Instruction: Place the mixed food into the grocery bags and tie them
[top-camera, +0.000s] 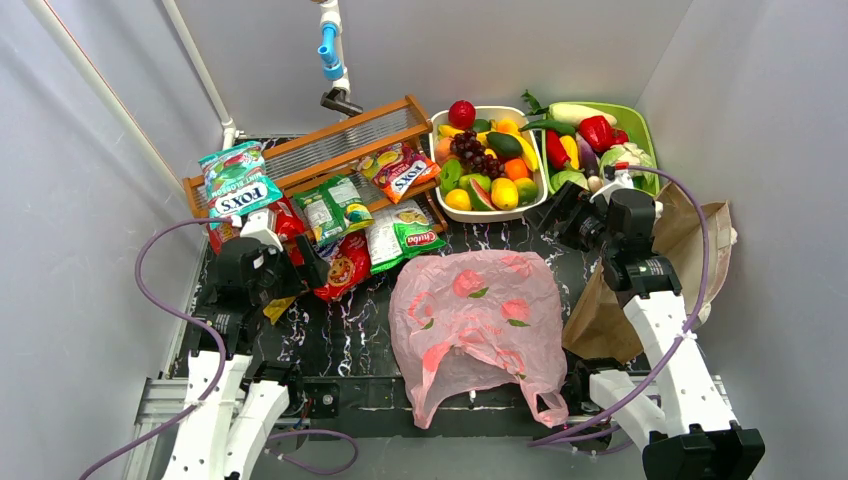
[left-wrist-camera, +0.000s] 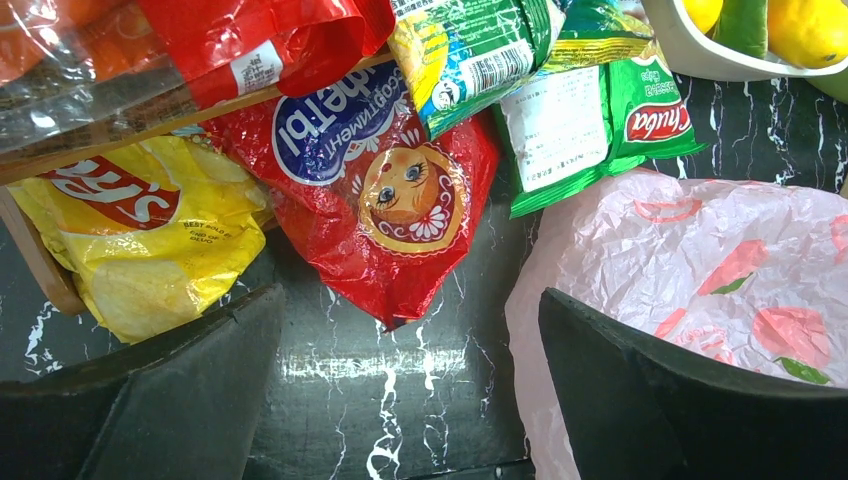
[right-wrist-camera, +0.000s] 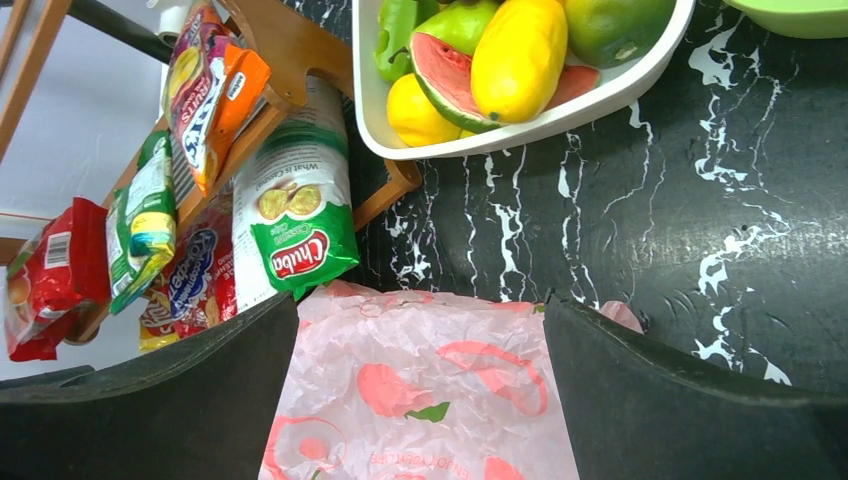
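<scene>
Here the left gripper (left-wrist-camera: 407, 320) is spread wide, holding nothing; the red snack packet (left-wrist-camera: 390, 200) lies just above it at frame centre, pointing towards it; the pink bag (left-wrist-camera: 700, 260) waits at lower right.

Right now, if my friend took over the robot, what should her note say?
Left gripper: open, empty, near the red snack packet.
Right gripper: open, empty, at the far edge of the pink bag.
Pink bag lies flat mid-table; brown paper bag at the right.
Packets lean on wooden rack; fruit in white basket.
Done: nothing seen bagged.
Left: fill both bags, tie them.
</scene>
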